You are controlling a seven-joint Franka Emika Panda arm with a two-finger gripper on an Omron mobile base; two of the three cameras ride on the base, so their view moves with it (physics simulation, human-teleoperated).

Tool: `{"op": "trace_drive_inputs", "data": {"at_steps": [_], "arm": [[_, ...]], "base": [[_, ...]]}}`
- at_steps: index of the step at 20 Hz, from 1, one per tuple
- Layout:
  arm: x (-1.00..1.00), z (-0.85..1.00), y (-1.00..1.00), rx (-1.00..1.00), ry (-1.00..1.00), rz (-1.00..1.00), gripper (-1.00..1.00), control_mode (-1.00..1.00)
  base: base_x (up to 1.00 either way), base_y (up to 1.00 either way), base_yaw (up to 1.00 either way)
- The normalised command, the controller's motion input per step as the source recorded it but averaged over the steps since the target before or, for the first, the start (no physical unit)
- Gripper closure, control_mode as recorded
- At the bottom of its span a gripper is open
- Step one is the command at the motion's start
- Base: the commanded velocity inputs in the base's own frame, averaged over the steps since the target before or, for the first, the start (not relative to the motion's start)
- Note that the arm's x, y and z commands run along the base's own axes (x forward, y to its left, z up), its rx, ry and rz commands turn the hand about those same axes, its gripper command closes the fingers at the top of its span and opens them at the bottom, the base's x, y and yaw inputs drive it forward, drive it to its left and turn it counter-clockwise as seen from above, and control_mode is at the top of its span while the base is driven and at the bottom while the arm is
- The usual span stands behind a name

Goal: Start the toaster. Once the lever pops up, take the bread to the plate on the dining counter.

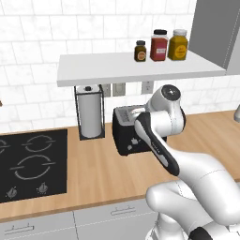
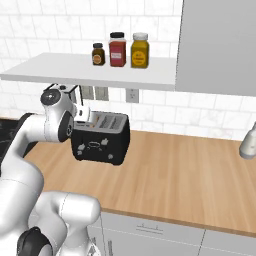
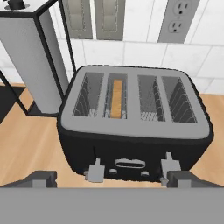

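Toaster (image 3: 131,127): black body, grey top, four slots, two grey levers on its front. Bread (image 3: 116,98) sits edge-up in the second slot from left. Pincer (image 3: 109,179) spread wide, hovering just before the toaster's front, gripping nothing. Toaster stands on light-wood surface (image 1: 93,173), beside paper towel holder (image 1: 90,112); black hob (image 1: 30,161) at left, white tiled wall behind.

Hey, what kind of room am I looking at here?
A rendered home kitchen, it seems: a black hob set in a wood worktop, a toaster with bread in a slot, and spice jars on a shelf.
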Motion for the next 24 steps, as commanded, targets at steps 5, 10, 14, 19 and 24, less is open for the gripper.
{"op": "trace_drive_inputs", "data": {"at_steps": [5, 10, 14, 19, 24], "arm": [[0.00, 0.00, 0.00, 0.00, 0.00, 0.00, -1.00, -1.00], [0.00, 0.00, 0.00, 0.00, 0.00, 0.00, -1.00, -1.00], [0.00, 0.00, 0.00, 0.00, 0.00, 0.00, -1.00, -1.00], [0.00, 0.00, 0.00, 0.00, 0.00, 0.00, -1.00, -1.00], [0.00, 0.00, 0.00, 0.00, 0.00, 0.00, -1.00, -1.00]], "base": [[0.00, 0.00, 0.00], [0.00, 0.00, 0.00], [0.00, 0.00, 0.00], [0.00, 0.00, 0.00], [0.00, 0.00, 0.00]]}}
